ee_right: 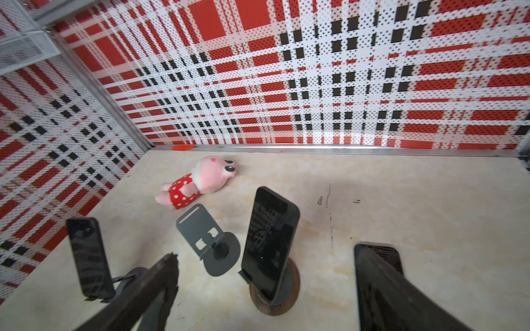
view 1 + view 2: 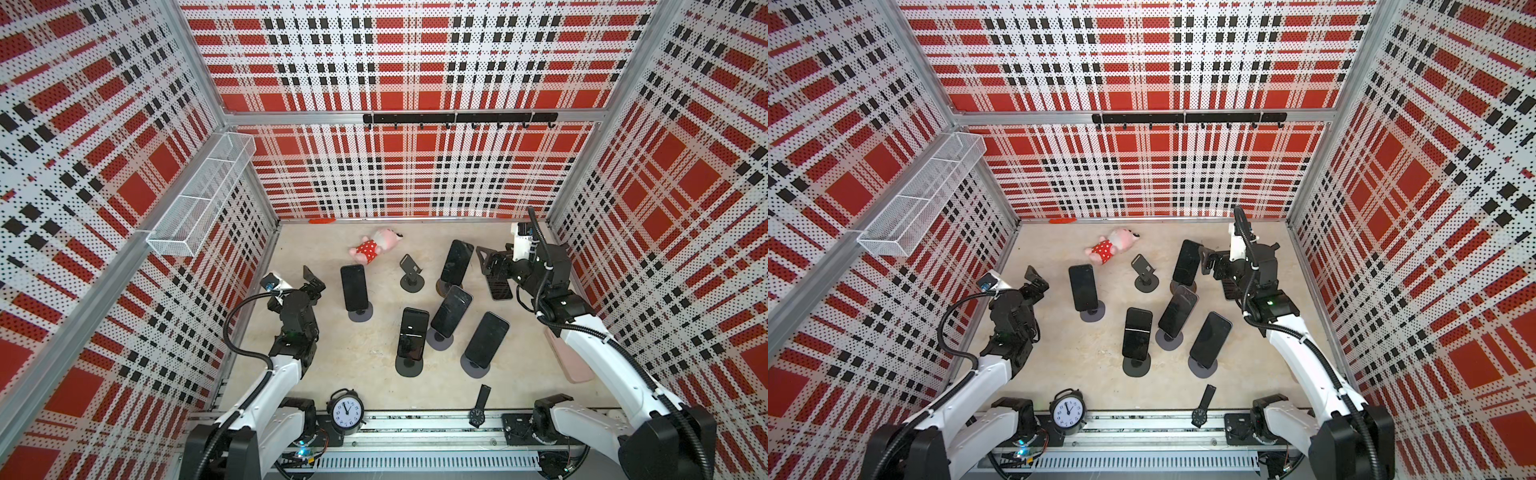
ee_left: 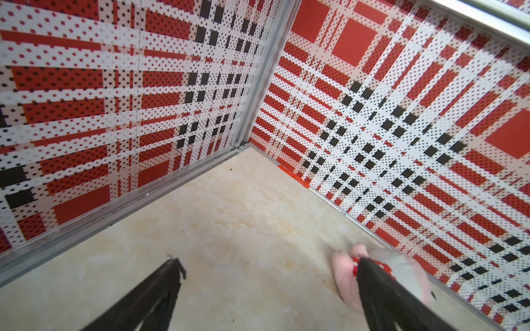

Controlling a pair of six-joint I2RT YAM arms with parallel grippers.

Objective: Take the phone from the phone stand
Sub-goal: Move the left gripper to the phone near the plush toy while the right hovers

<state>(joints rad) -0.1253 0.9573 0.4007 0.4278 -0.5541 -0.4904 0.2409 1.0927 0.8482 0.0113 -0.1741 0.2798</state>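
Note:
Several dark phones lean on round-based stands mid-table. The nearest to my right gripper is a phone on a brown-rimmed phone stand, seen upright in the right wrist view as phone. An empty grey stand sits to its left. Another phone lies flat on the table just below the right gripper, which is open and holds nothing. My left gripper is open at the left wall, empty, and faces the back corner in its wrist view.
A pink plush toy lies near the back wall. An alarm clock and a wristwatch sit at the front edge. A pink slab lies under the right arm. A wire basket hangs on the left wall.

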